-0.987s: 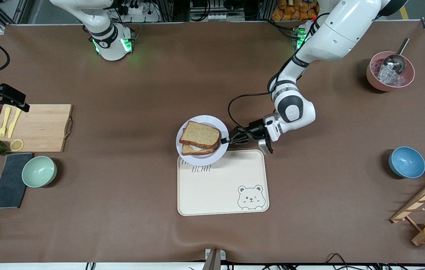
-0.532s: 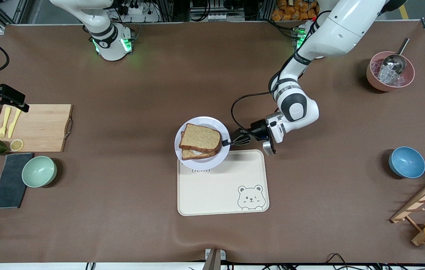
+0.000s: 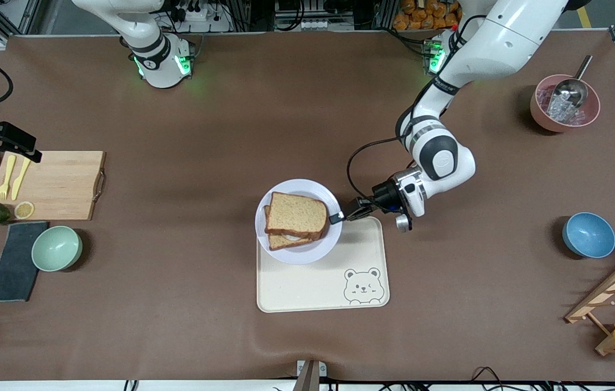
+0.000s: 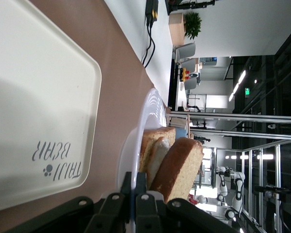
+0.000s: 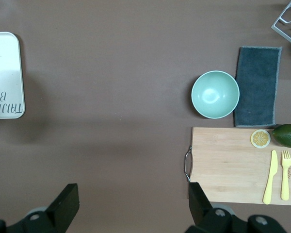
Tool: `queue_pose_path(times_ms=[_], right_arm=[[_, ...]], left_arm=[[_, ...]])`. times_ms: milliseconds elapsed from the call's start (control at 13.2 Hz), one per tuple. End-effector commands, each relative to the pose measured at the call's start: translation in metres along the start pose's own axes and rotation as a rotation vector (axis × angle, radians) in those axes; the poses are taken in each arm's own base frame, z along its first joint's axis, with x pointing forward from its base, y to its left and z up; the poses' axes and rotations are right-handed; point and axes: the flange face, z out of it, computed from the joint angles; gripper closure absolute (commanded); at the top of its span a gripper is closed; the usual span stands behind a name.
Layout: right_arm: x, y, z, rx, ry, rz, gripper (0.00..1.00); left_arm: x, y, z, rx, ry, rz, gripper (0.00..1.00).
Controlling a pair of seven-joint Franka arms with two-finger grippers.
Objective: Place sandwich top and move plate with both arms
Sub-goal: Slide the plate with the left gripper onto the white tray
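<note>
1. The left pincer (image 3: pixel 338 218), at the centre of the front view, is clamping the rim of the plate (image 3: pixel 319 190), its jaws shut on the edge.
2. The plate is carrying the sandwich top (image 3: pixel 296 215), which is lying on the egg-bearing slice (image 3: pixel 286 241).
3. Since a second ago the plate has shifted lower in the front view, and it is now overlapping the upper edge of the cream tray (image 3: pixel 321 285); the move looks well along, with the plate not yet fully over the tray.
4. The right pincer (image 5: pixel 131 206) is hanging open over the desk (image 3: pixel 188 304) near the cutting board (image 5: pixel 233 165), waiting.
5. In the left wrist view the tray's print is reading "TRILL BEAR" (image 4: pixel 60 160).
</note>
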Motion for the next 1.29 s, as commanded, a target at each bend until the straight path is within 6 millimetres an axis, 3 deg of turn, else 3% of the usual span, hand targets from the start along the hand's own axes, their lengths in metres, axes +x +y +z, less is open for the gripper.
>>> queue_pose_path(times_ms=[0, 380, 608, 911, 1215], right_arm=[[0.002, 0.002, -0.003, -0.014, -0.006, 0.015, 0.0], [0.001, 0.006, -0.002, -0.015, -0.007, 0.023, 0.0], [0.001, 0.006, -0.001, -0.014, -0.01, 0.025, 0.0], [0.001, 0.008, 0.001, -0.014, -0.018, 0.028, 0.0], [0.001, 0.011, 0.002, -0.003, -0.018, 0.036, 0.0]], left_arm=[[0.024, 0.011, -0.01, -0.027, 0.048, -0.022, 1.0], [0.074, -0.028, -0.026, 0.012, 0.061, 0.011, 1.0], [0.078, -0.062, -0.015, 0.041, 0.03, 0.032, 1.0], [0.064, -0.103, -0.002, 0.071, -0.006, 0.047, 1.0], [0.069, -0.119, 0.004, 0.07, -0.003, 0.072, 1.0]])
